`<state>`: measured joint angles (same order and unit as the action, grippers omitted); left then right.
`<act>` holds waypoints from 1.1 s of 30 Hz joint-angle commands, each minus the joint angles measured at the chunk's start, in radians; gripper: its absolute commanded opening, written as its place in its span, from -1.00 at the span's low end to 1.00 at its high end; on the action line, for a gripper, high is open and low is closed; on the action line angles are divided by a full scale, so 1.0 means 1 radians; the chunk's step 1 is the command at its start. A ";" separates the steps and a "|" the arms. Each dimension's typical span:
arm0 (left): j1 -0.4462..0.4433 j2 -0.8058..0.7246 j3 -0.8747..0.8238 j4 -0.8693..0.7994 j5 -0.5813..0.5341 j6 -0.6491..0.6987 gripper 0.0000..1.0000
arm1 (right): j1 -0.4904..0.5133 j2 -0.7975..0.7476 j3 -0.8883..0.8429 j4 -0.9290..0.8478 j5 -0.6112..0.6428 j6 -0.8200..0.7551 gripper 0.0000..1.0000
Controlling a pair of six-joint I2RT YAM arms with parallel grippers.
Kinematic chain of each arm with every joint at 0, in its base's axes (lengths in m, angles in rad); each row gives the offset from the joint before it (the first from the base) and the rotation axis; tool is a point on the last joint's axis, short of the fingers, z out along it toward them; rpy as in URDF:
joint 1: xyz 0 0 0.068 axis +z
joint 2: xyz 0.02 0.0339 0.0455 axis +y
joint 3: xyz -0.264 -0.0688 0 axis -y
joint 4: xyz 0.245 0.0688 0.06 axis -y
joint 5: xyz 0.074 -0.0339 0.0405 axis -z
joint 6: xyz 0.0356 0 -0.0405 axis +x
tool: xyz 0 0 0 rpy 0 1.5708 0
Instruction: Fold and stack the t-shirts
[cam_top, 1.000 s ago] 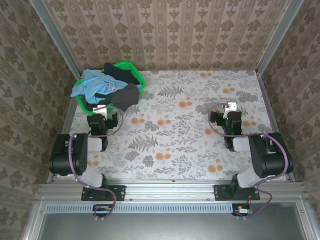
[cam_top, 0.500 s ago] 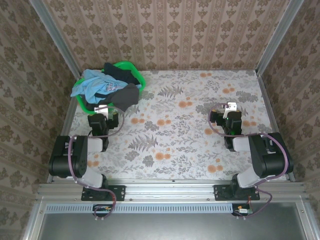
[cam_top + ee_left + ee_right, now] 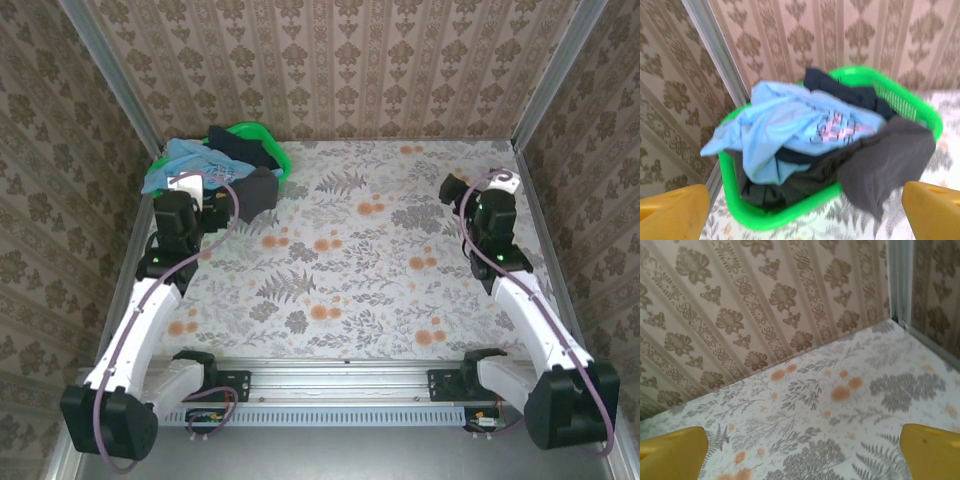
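A pile of t-shirts fills the green basket at the table's far left. A crumpled light blue t-shirt with pinkish print lies on top. Behind it is a black one, and a dark grey one hangs over the basket's near rim. In the top view the light blue t-shirt spills over the left rim. My left gripper hovers open just in front of the basket, its yellow fingers wide apart and holding nothing. My right gripper is open over the bare floral table at the far right, fingers empty.
Patterned walls close the table in at the back and both sides, with metal corner posts. The basket sits tight in the back-left corner. Flowered tablecloth stretches between the two arms.
Both arms have unfolded from their tucked pose. The left gripper moved forward to the basket; the right gripper moved toward the far right. Both stayed open.
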<state>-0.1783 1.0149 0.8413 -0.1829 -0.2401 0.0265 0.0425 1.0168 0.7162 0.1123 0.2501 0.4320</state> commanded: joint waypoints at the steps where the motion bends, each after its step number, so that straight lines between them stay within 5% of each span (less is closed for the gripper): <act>1: 0.053 0.115 0.032 -0.164 0.122 0.115 1.00 | -0.007 -0.003 -0.071 -0.146 -0.121 0.130 1.00; 5: 0.087 0.265 0.094 -0.192 0.108 0.227 0.99 | -0.007 0.029 -0.046 -0.194 -0.215 0.124 1.00; 12: 0.155 0.421 0.210 -0.218 0.272 0.404 0.92 | -0.006 0.036 -0.078 -0.230 -0.232 0.129 1.00; 15: 0.147 0.509 0.296 -0.319 0.296 0.474 0.60 | -0.006 0.027 -0.090 -0.252 -0.206 0.152 1.00; 18: 0.142 0.563 0.301 -0.334 0.318 0.525 0.52 | -0.007 0.023 -0.082 -0.294 -0.194 0.150 1.00; 24: 0.146 0.666 0.347 -0.342 0.252 0.531 0.30 | -0.007 0.015 -0.081 -0.327 -0.197 0.153 1.00; 33: 0.129 0.666 0.298 -0.353 0.205 0.455 -0.30 | -0.007 0.000 -0.090 -0.376 -0.105 0.157 1.00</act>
<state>-0.0349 1.6840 1.1839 -0.4446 -0.0338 0.5159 0.0349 1.0382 0.6369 -0.2310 0.1005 0.5873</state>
